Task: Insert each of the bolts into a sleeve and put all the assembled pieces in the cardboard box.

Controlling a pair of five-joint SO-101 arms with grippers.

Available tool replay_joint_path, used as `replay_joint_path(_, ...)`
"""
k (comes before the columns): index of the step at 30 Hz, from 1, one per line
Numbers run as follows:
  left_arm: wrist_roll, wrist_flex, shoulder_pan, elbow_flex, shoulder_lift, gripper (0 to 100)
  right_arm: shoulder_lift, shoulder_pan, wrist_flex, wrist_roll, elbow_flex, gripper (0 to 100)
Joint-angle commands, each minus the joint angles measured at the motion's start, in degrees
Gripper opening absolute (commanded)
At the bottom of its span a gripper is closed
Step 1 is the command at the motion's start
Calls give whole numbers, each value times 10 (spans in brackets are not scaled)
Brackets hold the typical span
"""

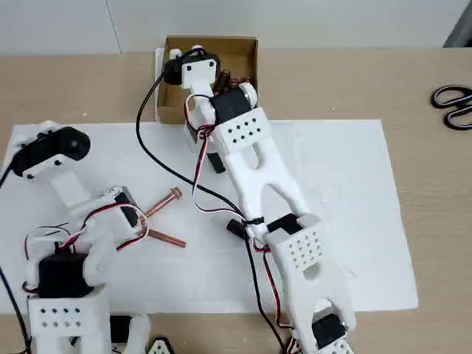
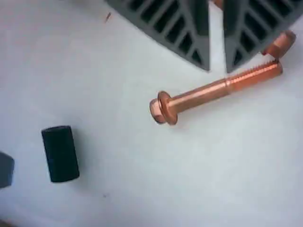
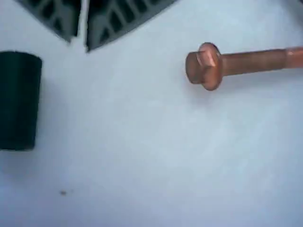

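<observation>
Two copper bolts lie on the white sheet. One bolt (image 1: 162, 203) (image 2: 213, 90) points its flanged head (image 3: 204, 66) toward a black sleeve (image 1: 215, 161) (image 2: 60, 153) (image 3: 18, 100). The second bolt (image 1: 168, 238) lies just below it, and its head (image 2: 283, 43) shows beside my left fingers. My left gripper (image 1: 142, 223) (image 2: 216, 47) hovers over the threaded end of the first bolt, shut but for a thin slit and holding nothing. My right gripper (image 3: 83, 40) hangs close to the sleeve, likewise shut and holding nothing. The cardboard box (image 1: 243, 50) stands at the back.
The right arm (image 1: 254, 158) stretches diagonally across the sheet (image 1: 346, 192) toward the box, partly covering it. Dark and copper pieces (image 1: 225, 78) show inside the box. Scissors (image 1: 453, 105) lie at the far right on the wooden table (image 1: 383, 81).
</observation>
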Motion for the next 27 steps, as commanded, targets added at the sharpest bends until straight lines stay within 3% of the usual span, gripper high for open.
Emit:
replay_joint_path(1,-1,-28,-3,0,-4,6,-15,7,4,11,0,4)
replay_joint_path(9,-1,-47,-2,0,-4,6,30,18,-5,16,-4,21)
replay_joint_path(15,-1,-44,-2,0,-4,6,63,35,-6,12,-4,218)
replay_joint_path(22,-1,-44,-2,1,-4,6,78,36,-43,17,-4,125)
replay_joint_path(27,-1,-43,-2,1,-4,6,85,32,-50,25,-4,167)
